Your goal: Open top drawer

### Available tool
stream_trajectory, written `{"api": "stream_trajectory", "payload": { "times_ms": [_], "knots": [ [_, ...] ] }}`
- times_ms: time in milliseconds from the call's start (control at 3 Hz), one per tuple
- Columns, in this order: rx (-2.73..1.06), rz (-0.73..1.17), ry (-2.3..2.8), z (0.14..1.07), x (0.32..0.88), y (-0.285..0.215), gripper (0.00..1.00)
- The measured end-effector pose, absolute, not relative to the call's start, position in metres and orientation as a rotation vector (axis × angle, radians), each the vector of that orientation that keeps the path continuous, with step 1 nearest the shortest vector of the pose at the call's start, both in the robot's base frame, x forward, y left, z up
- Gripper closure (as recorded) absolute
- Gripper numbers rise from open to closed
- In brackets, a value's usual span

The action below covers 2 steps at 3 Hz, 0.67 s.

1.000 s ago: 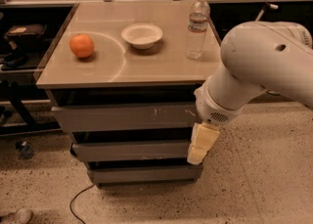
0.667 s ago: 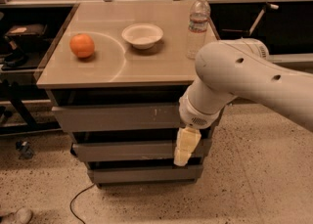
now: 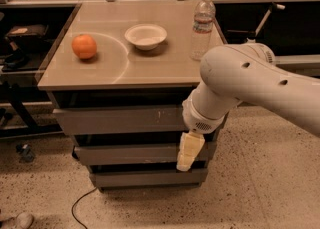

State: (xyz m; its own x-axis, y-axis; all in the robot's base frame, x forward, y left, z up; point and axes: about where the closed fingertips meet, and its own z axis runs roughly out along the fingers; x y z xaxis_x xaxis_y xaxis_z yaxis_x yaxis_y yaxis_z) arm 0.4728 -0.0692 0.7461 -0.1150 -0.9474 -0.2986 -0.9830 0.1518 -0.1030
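The top drawer point(image 3: 115, 120) is the widest grey metal front under the tabletop, with small white scratches right of centre. Its front sits flush, shut. My gripper point(image 3: 188, 153), cream-coloured, hangs down from the white wrist point(image 3: 202, 115) at the cabinet's right side. It is just below the top drawer's lower right corner, in front of the middle drawer point(image 3: 125, 154). My arm covers the top drawer's right end.
On the tabletop point(image 3: 150, 70) stand an orange point(image 3: 84, 46), a white bowl point(image 3: 145, 35) and a water bottle point(image 3: 202, 25). A bottom drawer point(image 3: 145, 178) lies below. A cable point(image 3: 80, 203) runs on the floor at the front left. Cluttered benches stand behind.
My arm and gripper have moved left across the cabinet's right front and slightly down. The drawers have not moved.
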Motion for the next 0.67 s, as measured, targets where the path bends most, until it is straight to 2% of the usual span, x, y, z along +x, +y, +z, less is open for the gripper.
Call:
{"api": "stream_trajectory", "payload": {
  "times_ms": [667],
  "knots": [
    [-1.748, 0.111, 2.107, 0.717, 0.524, -0.048, 0.0]
  ]
}}
